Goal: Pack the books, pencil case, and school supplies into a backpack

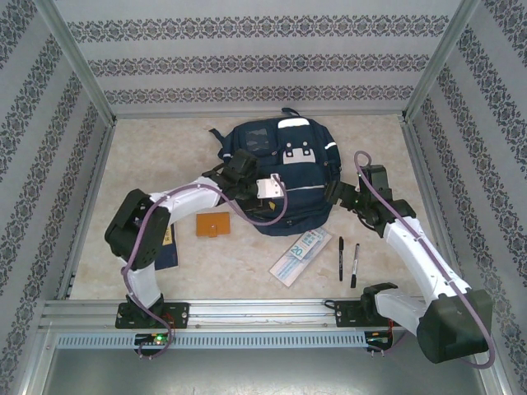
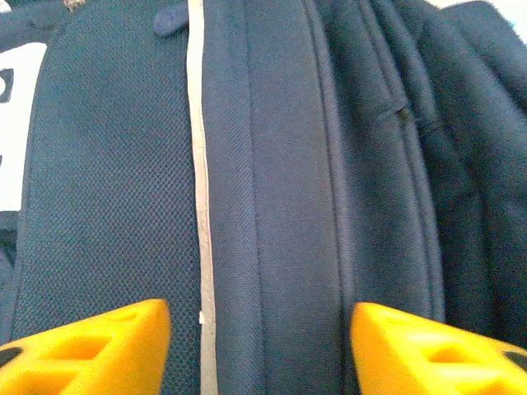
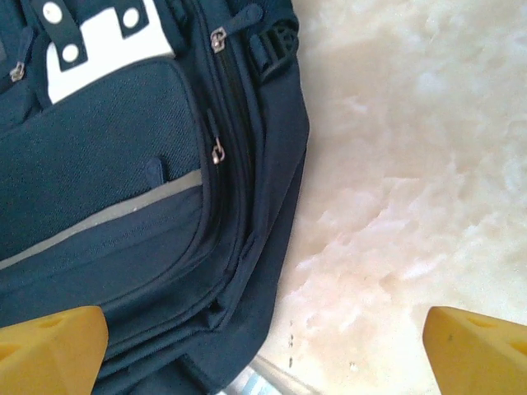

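Probably soft, floppy and light — large navy-blue fabric backpack [image 1: 309, 173] straight beneath the part-open, empty left claw [image 2: 259, 329] and just beside the wide-open, empty right claw [image 3: 263, 337] — best pinched at a metal zip pull [image 3: 218, 152], not flat cloth.

Bright, even light; wrist views perhaps soft.

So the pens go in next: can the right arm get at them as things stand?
Probably yes: the pens lie bare on the table beside that arm, and the right gripper is open by the backpack.
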